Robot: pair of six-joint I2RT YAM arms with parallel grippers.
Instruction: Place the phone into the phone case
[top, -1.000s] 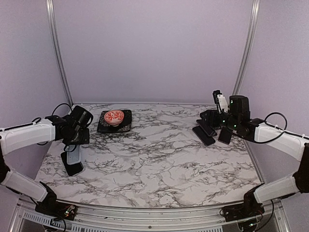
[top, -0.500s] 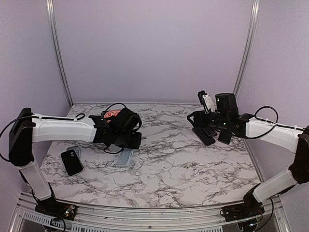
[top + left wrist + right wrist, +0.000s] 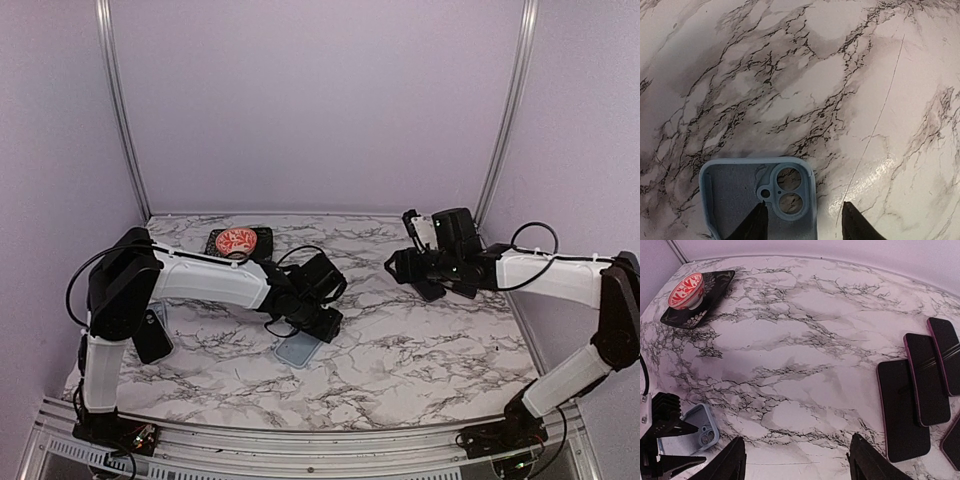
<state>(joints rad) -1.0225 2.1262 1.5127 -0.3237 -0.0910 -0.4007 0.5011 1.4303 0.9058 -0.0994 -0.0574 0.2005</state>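
Best pinched across its long edges: probably stiff, slick black slab phone (image 3: 902, 410), well right of pale-blue rubbery phone case (image 3: 735, 200); left gripper (image 3: 802, 222) and right gripper (image 3: 797, 460) spread, empty.

The blue phone case (image 3: 730, 200) looks matt (soft, rubbery), the marbled table (image 3: 840, 75) smooth and glossy.

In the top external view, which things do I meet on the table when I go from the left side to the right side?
black phone-shaped item → red bowl → blue phone case → black phones lying together at the right.
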